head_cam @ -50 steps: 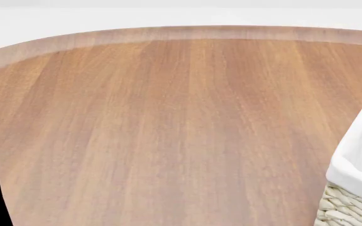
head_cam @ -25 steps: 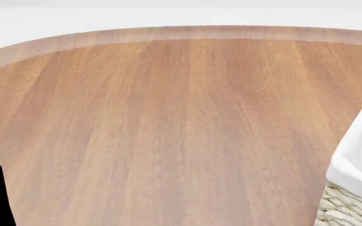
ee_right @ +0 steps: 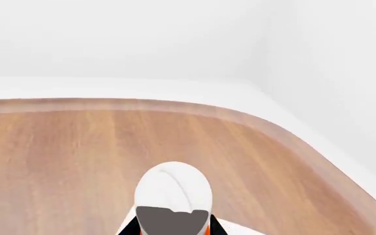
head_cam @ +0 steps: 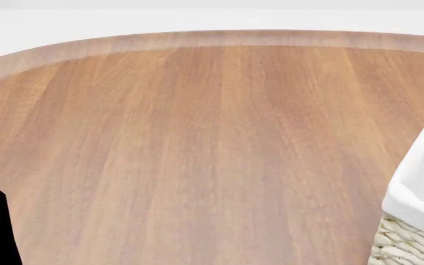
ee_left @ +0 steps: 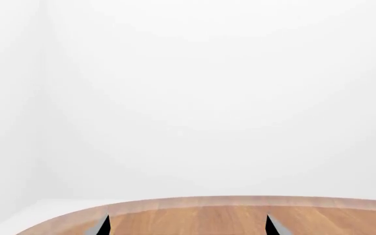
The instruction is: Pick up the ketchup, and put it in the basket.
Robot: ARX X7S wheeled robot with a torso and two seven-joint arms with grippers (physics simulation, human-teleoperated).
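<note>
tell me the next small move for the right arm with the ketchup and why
Probably lower it into the basket. The right wrist view shows the ketchup's white cap close under the camera with the liner's edge just beyond it, so it seems held and already over the liner. Only the right gripper's fingertips are visible, so confirm the hold first.

Round brown wood-grain tabletop [head_cam: 197, 143], paler rim band curving from 9 to 3 o'clock; white wall [ee_left: 207, 98] behind.
</note>
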